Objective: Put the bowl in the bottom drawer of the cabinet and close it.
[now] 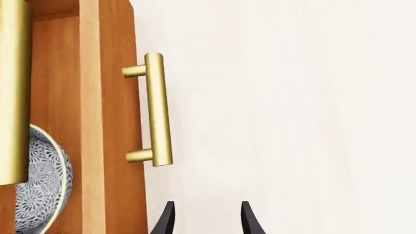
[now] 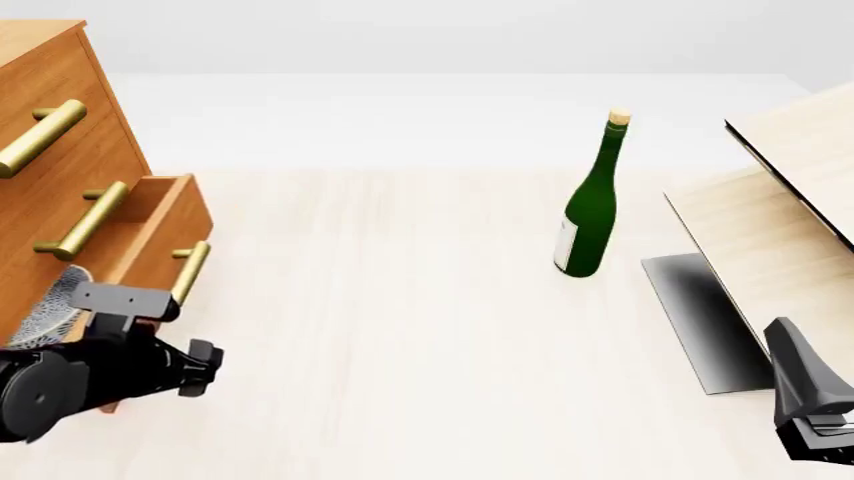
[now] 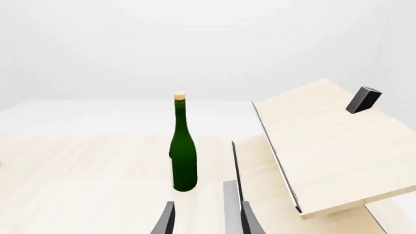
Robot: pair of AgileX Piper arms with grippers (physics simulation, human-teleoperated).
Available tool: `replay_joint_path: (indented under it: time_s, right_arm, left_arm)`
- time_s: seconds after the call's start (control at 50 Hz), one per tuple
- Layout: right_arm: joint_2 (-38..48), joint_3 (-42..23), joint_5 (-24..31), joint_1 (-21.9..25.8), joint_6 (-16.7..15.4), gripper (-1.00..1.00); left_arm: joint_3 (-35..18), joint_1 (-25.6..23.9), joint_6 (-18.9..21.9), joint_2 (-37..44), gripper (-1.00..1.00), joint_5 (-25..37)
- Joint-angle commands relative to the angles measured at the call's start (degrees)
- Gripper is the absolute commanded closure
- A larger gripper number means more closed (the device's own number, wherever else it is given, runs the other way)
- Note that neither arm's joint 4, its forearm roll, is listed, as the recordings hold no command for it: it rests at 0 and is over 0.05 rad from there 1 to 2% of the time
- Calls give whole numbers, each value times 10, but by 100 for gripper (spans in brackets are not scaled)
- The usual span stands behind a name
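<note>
The cabinet (image 2: pixel 60 120) stands at the table's left edge with its bottom drawer (image 2: pixel 160 225) pulled out. The speckled bowl (image 2: pixel 51 296) sits inside that drawer and also shows in the left wrist view, bowl (image 1: pixel 40 187), partly hidden behind the middle drawer's handle (image 1: pixel 13 87). The bottom drawer's brass handle (image 1: pixel 157 109) is ahead of my left gripper (image 1: pixel 208 218), which is open and empty, just in front of the drawer front. My left gripper (image 2: pixel 203 368) sits low by the drawer's near corner. My right gripper (image 3: pixel 208 219) is open and empty at the near right.
A green bottle (image 2: pixel 590 205) stands upright mid-table, right of centre, straight ahead of the right gripper, bottle (image 3: pixel 184 151). Pale wooden boards (image 2: pixel 787 230) lean at the right edge, with a small dark block (image 3: pixel 363 99) on the upper one. The right arm (image 2: pixel 814 400) is below them.
</note>
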Motion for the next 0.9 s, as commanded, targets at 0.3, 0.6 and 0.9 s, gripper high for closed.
replay_joint_path:
  time_s: [0.3,0.6,0.9]
  right_arm:
    - [0,0,0,0,0,-100]
    - [0,0,0,0,0,-100]
    - [0,0,0,0,0,-100]
  left_arm:
    - [10,117,39,40,-100,-52]
    - [22,153,41,55,-100,-69]
    - [10,190,35,67,-100,-71]
